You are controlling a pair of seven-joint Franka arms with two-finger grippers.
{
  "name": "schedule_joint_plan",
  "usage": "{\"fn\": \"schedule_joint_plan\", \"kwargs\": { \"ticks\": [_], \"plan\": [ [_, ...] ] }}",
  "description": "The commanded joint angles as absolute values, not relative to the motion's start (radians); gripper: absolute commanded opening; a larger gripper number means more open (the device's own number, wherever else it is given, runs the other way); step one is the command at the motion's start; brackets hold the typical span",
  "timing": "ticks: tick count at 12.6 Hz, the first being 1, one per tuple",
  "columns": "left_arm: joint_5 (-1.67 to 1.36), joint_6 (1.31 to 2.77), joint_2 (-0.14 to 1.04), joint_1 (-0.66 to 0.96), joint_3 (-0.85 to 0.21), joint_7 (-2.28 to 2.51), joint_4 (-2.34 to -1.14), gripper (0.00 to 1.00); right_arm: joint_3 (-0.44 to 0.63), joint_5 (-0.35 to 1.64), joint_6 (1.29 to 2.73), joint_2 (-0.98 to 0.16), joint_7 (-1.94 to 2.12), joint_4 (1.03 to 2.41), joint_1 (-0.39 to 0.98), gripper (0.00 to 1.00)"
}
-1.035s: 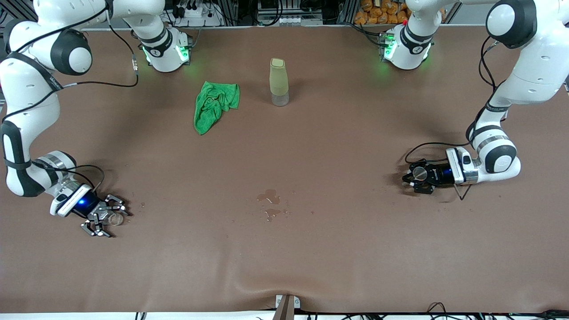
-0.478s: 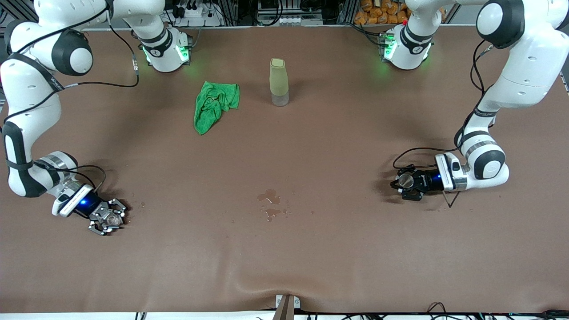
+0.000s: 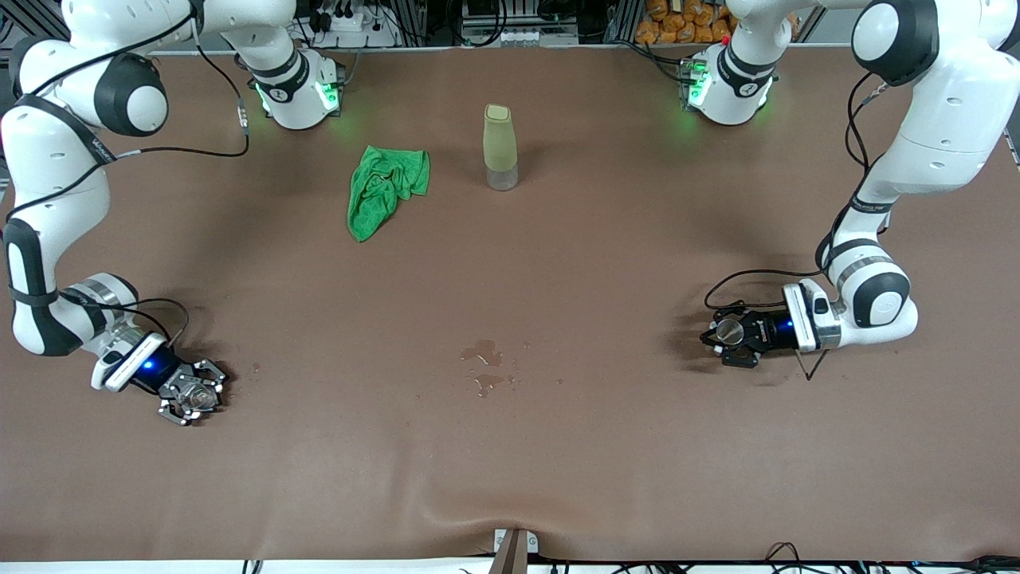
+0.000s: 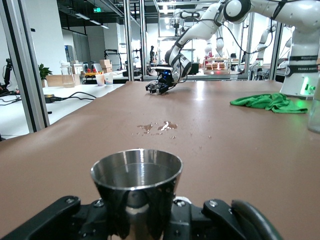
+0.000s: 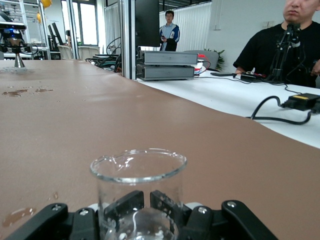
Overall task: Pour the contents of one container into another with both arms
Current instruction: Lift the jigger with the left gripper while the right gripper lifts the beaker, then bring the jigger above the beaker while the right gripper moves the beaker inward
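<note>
My left gripper point(image 3: 729, 333) sits low at the left arm's end of the table, shut on a steel cup point(image 3: 728, 328). In the left wrist view the cup point(image 4: 136, 182) stands upright between the black fingers point(image 4: 60, 217) of the left gripper point(image 4: 137, 220), and its inside looks wet. My right gripper point(image 3: 191, 395) is low at the right arm's end, shut on a clear glass beaker point(image 3: 194, 392). The right wrist view shows the beaker point(image 5: 137, 185) upright in the right gripper point(image 5: 140, 215), with droplets on its wall.
A small puddle point(image 3: 484, 367) with scattered drops lies on the brown table between the grippers. A crumpled green cloth point(image 3: 386, 187) and a tall yellowish bottle point(image 3: 500, 147) stand farther from the front camera, near the arms' bases. Cables trail by both wrists.
The right gripper's fingers, spread around the beaker a second ago, have closed on it. The left gripper with the steel cup has shifted slightly toward the middle of the table.
</note>
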State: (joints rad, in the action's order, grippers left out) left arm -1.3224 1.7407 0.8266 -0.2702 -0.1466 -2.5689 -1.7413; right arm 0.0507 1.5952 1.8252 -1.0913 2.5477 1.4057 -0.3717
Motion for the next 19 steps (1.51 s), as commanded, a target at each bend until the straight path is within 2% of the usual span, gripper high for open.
{"fn": "schedule_joint_plan", "kwargs": {
  "ticks": [1,6,11,16,19],
  "plan": [
    [-1.377,1.772,0.804,-0.252,-0.161,-2.53,-1.749,0.0,0.055,1.621,1.822,-1.091,2.543,1.362,-0.324,0.0],
    [-1.498,1.833,0.801,-0.154,-0.161,-2.494,-1.729,0.0,0.057,1.624,1.827,-1.054,2.41,1.336,-0.207,0.0],
    [-1.716,1.982,0.807,0.026,-0.161,-2.487,-1.661,0.0,0.06,1.617,1.851,-1.0,2.32,1.319,-0.144,0.0],
    [-1.931,2.181,0.83,0.217,-0.16,-2.415,-1.551,0.0,0.063,1.612,1.859,-0.947,2.217,1.33,-0.089,0.0],
    [-1.953,2.288,0.854,0.297,-0.158,-2.37,-1.459,0.0,0.061,1.611,1.882,-0.904,2.206,1.365,-0.06,0.0]
  ]
}}
